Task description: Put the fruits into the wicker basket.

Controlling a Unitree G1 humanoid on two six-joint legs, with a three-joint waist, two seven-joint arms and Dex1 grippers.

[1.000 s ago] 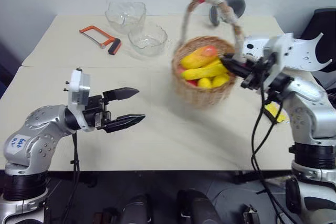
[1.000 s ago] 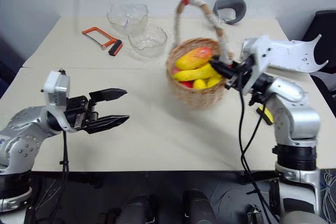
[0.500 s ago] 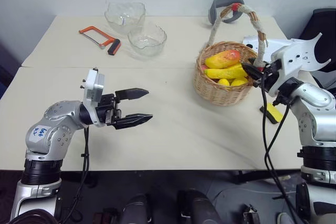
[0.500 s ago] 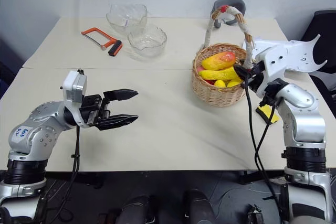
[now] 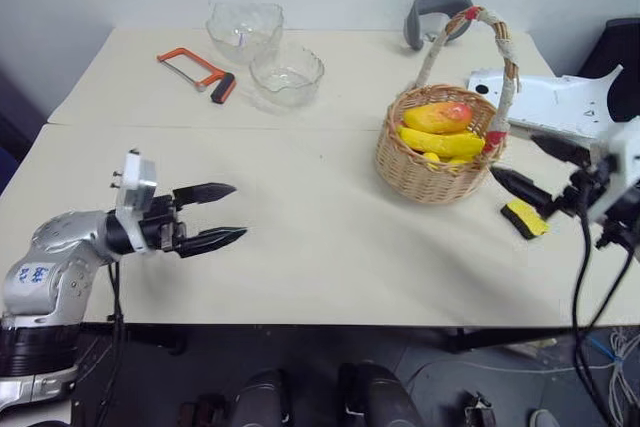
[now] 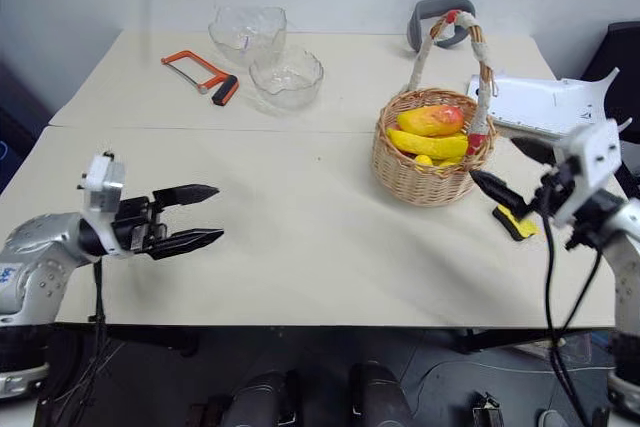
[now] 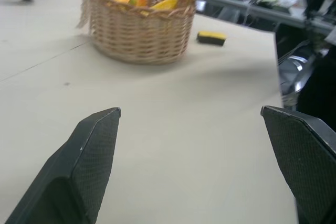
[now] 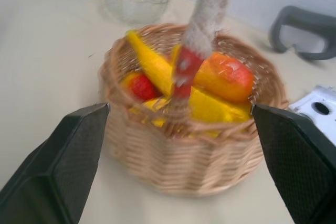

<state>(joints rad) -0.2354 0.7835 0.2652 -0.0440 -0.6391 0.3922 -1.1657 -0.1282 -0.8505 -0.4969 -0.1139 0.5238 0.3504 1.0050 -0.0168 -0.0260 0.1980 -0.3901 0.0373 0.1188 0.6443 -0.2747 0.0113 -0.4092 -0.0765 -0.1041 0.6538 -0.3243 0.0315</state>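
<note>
The wicker basket (image 5: 432,169) stands upright on the table's right side, its white-wrapped handle (image 5: 500,42) arched above it. Inside lie the fruits: a mango (image 5: 437,115) with a red-orange end, a banana (image 5: 445,142) and a small red piece (image 8: 140,85). My right gripper (image 5: 512,156) hovers open just right of the basket, pointing at it and apart from its wall, holding nothing. In the right wrist view its fingers (image 8: 58,166) flank the basket (image 8: 173,166). My left gripper (image 5: 238,210) is open and empty over the table's front left, far from the basket (image 7: 139,35).
Two clear glass bowls (image 5: 245,27) (image 5: 287,72) and an orange hacksaw (image 5: 195,72) lie at the back left. A small yellow block (image 5: 525,218) rests by the right gripper. A grey curved object (image 5: 435,12) and a white flat part (image 5: 540,102) sit at the back right.
The basket, carried tilted by my shut right gripper, now stands on the table further right. The right gripper has opened and drawn back right. The left gripper moved left and lower.
</note>
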